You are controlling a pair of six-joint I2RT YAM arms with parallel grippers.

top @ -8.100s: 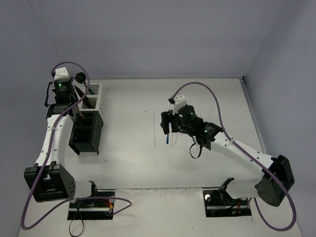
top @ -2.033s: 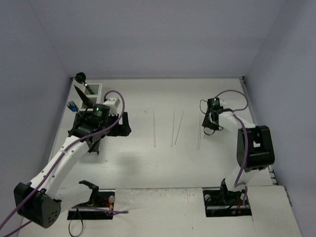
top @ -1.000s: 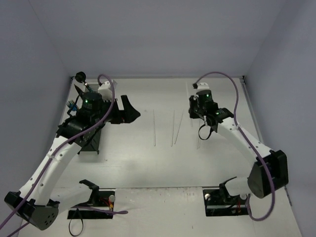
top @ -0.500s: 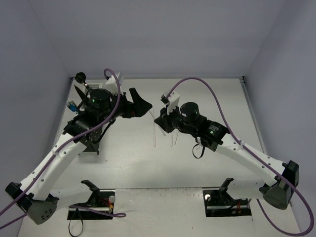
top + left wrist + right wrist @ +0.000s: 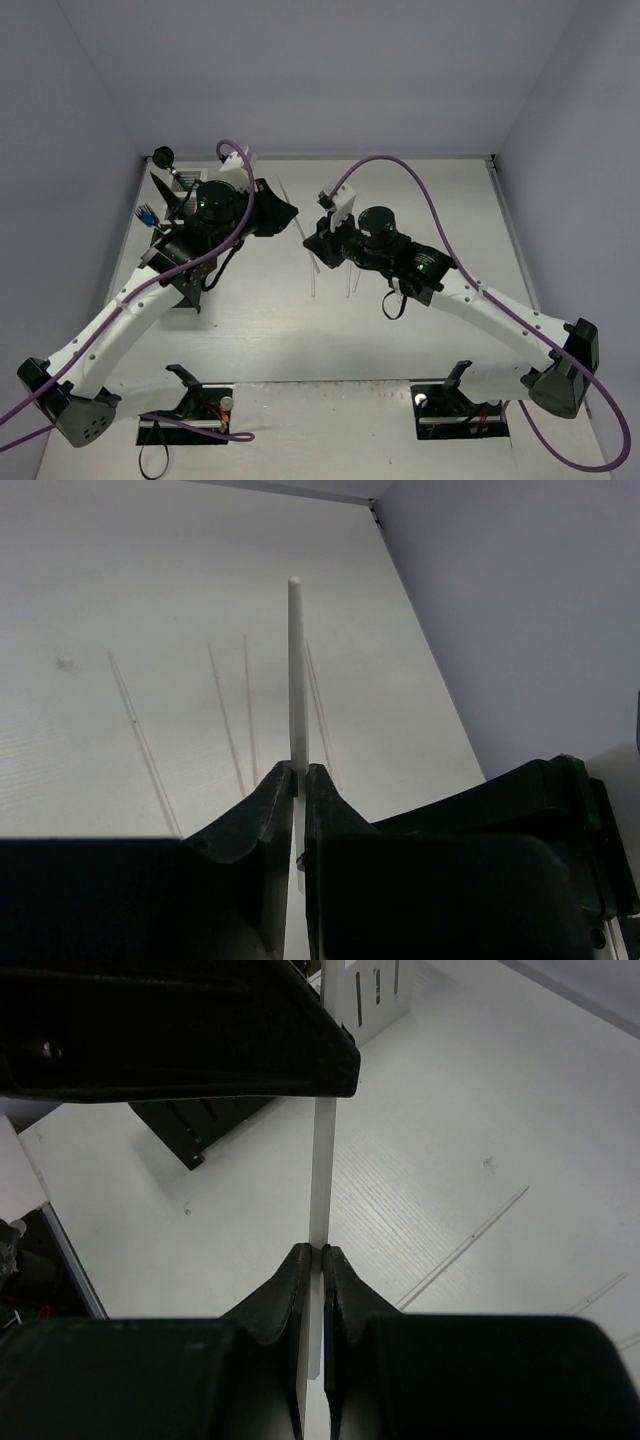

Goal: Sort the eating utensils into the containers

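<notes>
A thin pale chopstick point(image 5: 293, 660) is held in the air between my two arms, above the middle of the table. My left gripper point(image 5: 297, 770) is shut on one part of it. My right gripper point(image 5: 318, 1250) is shut on another part of the same chopstick point(image 5: 321, 1160), just below the left one. In the top view the left gripper point(image 5: 293, 212) and right gripper point(image 5: 312, 240) nearly touch. The containers stand at the far left: a black caddy point(image 5: 180, 280) and a white caddy point(image 5: 190, 180) behind it. A blue utensil point(image 5: 147, 213) sticks out of one.
Several more chopsticks point(image 5: 313, 278) lie side by side on the white table point(image 5: 450, 200), under and just right of the grippers; they show as thin lines point(image 5: 225, 715) in the left wrist view. The black arm bases point(image 5: 185, 410) sit at the near edge.
My left gripper was open half a second ago and has shut on the chopstick that my right gripper holds. Both arms drew closer together.
</notes>
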